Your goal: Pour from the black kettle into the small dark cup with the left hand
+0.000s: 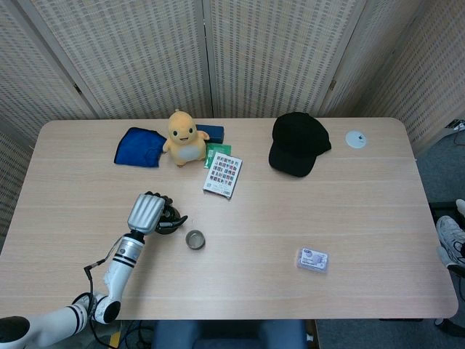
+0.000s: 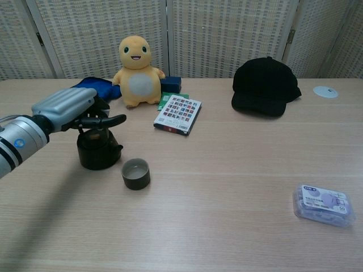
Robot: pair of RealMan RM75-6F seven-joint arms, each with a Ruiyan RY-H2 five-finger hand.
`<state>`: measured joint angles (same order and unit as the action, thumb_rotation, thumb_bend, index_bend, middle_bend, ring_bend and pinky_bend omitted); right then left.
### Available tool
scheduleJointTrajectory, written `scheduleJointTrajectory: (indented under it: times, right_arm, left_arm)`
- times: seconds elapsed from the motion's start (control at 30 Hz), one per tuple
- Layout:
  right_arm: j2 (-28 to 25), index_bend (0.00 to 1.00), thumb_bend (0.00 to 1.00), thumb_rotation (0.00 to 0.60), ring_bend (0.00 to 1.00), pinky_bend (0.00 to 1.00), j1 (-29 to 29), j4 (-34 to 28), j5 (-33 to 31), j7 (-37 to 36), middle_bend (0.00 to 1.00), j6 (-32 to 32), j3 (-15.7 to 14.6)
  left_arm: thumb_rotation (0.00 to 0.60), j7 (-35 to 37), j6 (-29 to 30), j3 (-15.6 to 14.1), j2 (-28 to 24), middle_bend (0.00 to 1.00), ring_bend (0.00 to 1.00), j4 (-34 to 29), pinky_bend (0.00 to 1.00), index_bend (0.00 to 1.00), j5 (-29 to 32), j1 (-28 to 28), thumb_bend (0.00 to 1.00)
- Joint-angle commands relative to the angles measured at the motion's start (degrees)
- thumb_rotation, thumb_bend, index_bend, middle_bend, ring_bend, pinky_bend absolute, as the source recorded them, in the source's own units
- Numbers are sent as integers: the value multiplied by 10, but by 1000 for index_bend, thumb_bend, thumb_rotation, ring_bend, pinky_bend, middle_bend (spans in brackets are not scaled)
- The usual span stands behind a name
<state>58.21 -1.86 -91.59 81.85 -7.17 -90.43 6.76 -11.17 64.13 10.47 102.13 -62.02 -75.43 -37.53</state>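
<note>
My left hand (image 2: 67, 109) comes in from the left and curls over the top of the black kettle (image 2: 99, 152), opening, with the thumb stretched out to the right. The kettle's base looks to be at or just above the table, its spout turned toward the small dark cup (image 2: 136, 173). The cup stands upright just right of and nearer than the kettle, apart from it. From the head view, the left hand (image 1: 148, 212) covers part of the kettle (image 1: 172, 221), and the cup (image 1: 194, 239) lies to its lower right. My right hand does not show in either view.
At the back stand a yellow plush toy (image 2: 136, 70), a blue cloth (image 1: 140, 147) and a patterned card pack (image 2: 178, 114). A black cap (image 2: 265, 86) and a white disc (image 2: 325, 91) lie at the back right. A small plastic box (image 2: 323, 204) is at the front right.
</note>
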Motion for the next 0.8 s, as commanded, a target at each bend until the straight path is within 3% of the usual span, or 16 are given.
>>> scheduleJointTrajectory:
  times: [0.03,0.13,0.3,0.53,0.8]
  right_arm:
    - [0,105,244,600,143,175,0,0,0,0,200,-1,0]
    - [0,105,244,600,143,175,0,-1,2,0,200,-1,0]
    - [0,105,245,600,143,175,1,-1,4,0,201,-1,0]
    - [-1,105,244,600,143,175,3,-2,6,0,200,1,1]
    - [-6,105,244,600,143,175,10,-1,9,-3,201,16,-2]
  left_arm:
    - [57,2,1,-1,-7,364,280,-12,271,498,-2,2,166]
    - [50,3,7,-2,-14,207,130,-24,141,398,-6,4,164]
    - [50,11,20,-3,-25,65,17,-45,70,284,-16,9,164]
    - [50,11,34,0,-47,40,9,-76,49,259,-14,20,164]
    - [50,-27,46,11,-100,40,13,-147,49,264,38,54,163]
